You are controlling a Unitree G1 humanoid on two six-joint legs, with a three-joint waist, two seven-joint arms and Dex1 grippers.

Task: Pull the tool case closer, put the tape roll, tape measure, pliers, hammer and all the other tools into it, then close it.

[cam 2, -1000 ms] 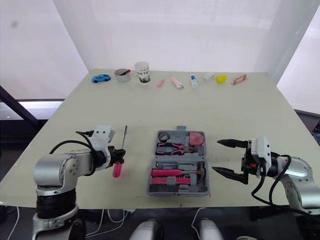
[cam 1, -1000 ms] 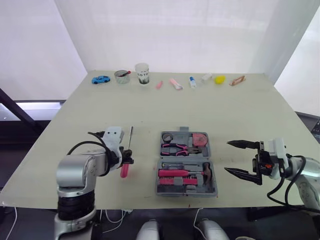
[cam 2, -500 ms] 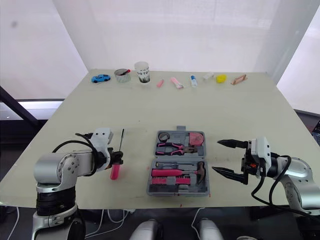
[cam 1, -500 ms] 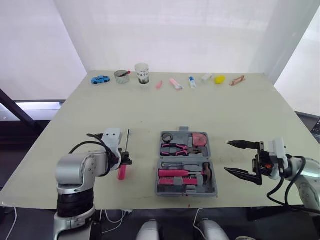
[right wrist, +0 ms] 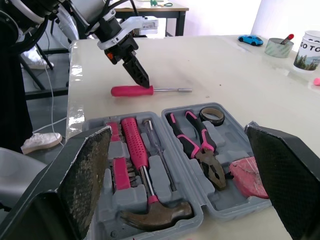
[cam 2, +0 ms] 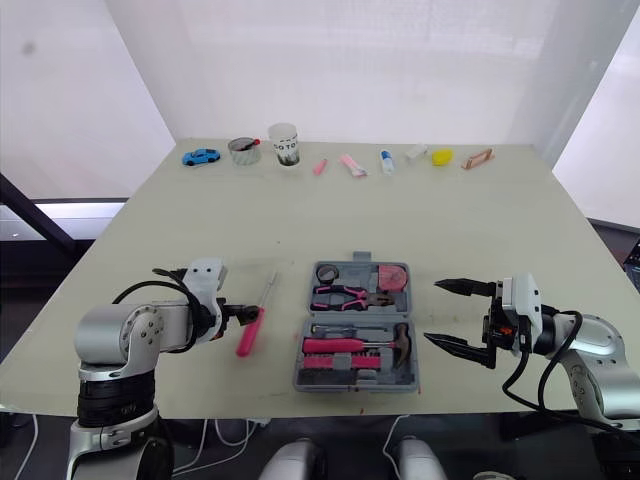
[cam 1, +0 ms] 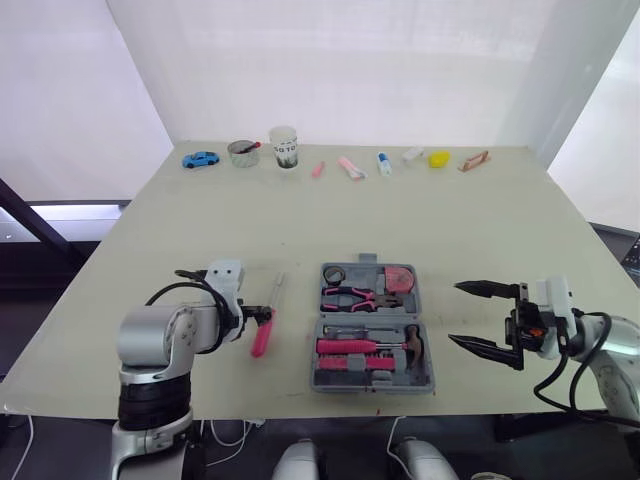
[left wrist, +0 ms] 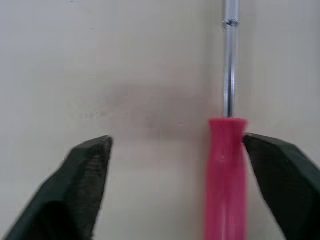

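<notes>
The grey tool case (cam 1: 424,383) lies open on the table between my arms. In it sit a tape roll (cam 1: 335,274), a pink tape measure (cam 1: 398,277), pliers (cam 1: 360,297), a hammer (cam 1: 411,345), a small screwdriver and a pink bit holder. A pink-handled screwdriver (cam 1: 263,333) lies flat on the table left of the case, its shaft pointing away from me. My left gripper (left wrist: 177,141) is open, and the screwdriver handle (left wrist: 226,170) rests on the table just beside one finger. My right gripper (cam 1: 480,318) hovers open to the right of the case, holding nothing.
Along the far table edge stand a blue toy car (cam 1: 202,159), a tin (cam 1: 243,152), a paper cup (cam 1: 285,146) and several small items (cam 1: 385,163). The near table edge runs just in front of the case.
My left gripper has opened and let go of the screwdriver, which now lies tilted on the table with its handle nearer me. The right arm has not moved.
</notes>
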